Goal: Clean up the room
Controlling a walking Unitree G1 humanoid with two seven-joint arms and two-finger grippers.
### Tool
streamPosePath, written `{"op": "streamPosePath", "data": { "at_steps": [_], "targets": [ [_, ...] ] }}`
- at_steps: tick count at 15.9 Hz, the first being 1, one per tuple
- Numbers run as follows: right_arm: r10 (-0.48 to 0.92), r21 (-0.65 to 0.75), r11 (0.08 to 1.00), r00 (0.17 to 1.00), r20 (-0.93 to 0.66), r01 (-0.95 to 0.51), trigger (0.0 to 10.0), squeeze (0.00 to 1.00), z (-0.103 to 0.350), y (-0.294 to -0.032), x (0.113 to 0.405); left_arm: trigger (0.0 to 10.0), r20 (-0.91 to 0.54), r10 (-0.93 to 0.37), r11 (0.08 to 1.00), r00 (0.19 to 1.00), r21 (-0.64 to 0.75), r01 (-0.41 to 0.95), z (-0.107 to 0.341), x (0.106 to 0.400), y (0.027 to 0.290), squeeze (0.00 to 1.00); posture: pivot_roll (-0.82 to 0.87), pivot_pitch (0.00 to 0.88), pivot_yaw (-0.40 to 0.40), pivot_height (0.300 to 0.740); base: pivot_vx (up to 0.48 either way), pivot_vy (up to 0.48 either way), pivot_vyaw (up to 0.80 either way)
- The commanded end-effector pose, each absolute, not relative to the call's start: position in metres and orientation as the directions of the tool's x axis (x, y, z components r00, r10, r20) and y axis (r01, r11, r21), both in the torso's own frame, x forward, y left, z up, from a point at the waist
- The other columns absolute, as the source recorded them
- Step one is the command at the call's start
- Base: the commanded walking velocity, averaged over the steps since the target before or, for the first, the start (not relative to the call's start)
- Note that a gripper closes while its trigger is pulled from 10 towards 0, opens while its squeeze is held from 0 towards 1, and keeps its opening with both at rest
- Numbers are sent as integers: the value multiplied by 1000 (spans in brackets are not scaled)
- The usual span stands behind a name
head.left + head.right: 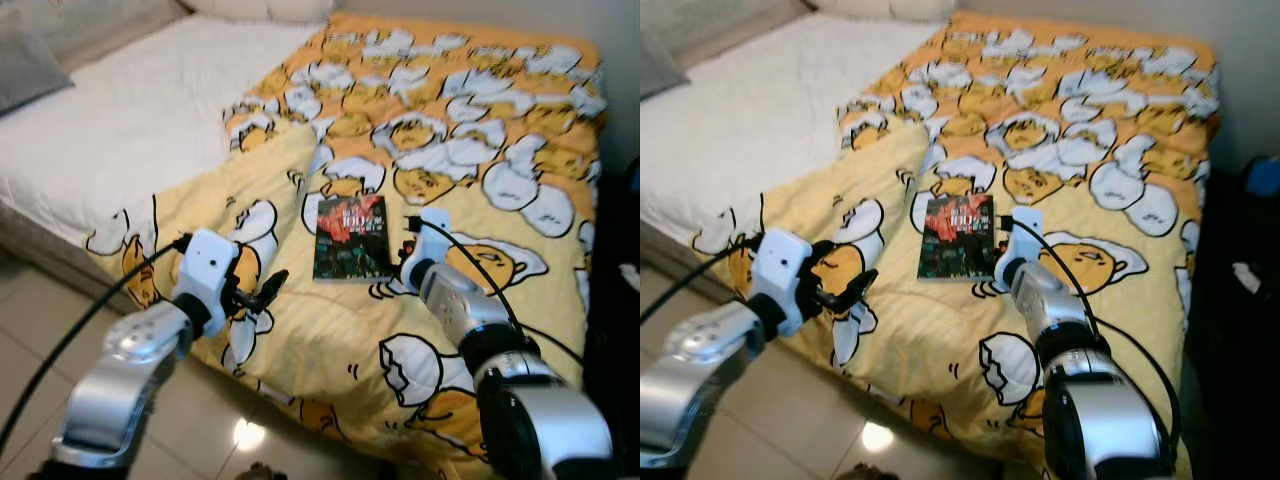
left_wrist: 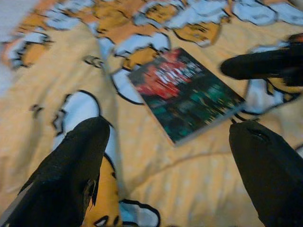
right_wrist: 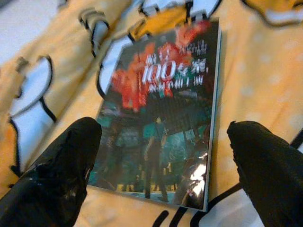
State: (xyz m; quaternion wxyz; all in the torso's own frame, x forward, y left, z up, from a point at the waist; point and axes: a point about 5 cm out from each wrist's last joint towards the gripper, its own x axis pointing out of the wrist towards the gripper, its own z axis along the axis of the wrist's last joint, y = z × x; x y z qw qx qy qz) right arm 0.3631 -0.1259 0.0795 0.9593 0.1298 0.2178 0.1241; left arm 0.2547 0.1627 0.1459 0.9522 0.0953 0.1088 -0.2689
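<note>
A bed (image 1: 120, 130) carried a yellow blanket (image 1: 480, 130) with egg cartoons. A dark book (image 1: 351, 238) lay flat on the blanket. The right gripper (image 3: 161, 156) hovered just beside the book at 3 o'clock, fingers spread. The left gripper (image 2: 175, 165) was at 8 o'clock from the book, fingers also spread.

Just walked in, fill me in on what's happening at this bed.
The robot faces a bed with a yellow cartoon blanket. A book lies flat on it. The right gripper is open, its fingers just off the book's right edge. The left gripper, also open, hovers off to the left. Nothing is lifted yet.
</note>
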Motion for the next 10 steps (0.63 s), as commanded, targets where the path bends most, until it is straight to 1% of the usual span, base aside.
{"op": "streamPosePath", "data": {
  "at_steps": [1,2,3,5,6,10],
  "targets": [
    [275,293,942,880,-387,-166,10000,1000,81,-128,366,10000,-277,-500,831,821,115,545,147,251,167,0,95,210,75,740,0,0,0],
    [273,299,941,881,-387,-160,10000,1000,82,-128,367,10000,-279,-501,829,819,116,547,148,250,168,0,100,216,73,740,0,0,0],
    [268,307,940,880,-391,-150,10000,0,85,-130,369,10000,-292,-501,826,814,120,551,151,246,173,0,119,239,64,740,0,0,0],
    [264,326,936,879,-397,-134,10000,0,86,-130,371,10000,-300,-500,828,813,110,550,152,241,175,0,126,245,53,740,0,0,0],
    [292,376,917,868,-401,-134,10000,0,86,-127,371,10000,-311,-508,827,804,88,556,152,236,176,0,127,254,51,740,0,0,0],
    [360,480,864,855,-375,-153,10000,0,88,-118,371,10000,-321,-524,819,789,66,570,151,230,174,0,122,254,43,740,0,0,0]
  ]
}}
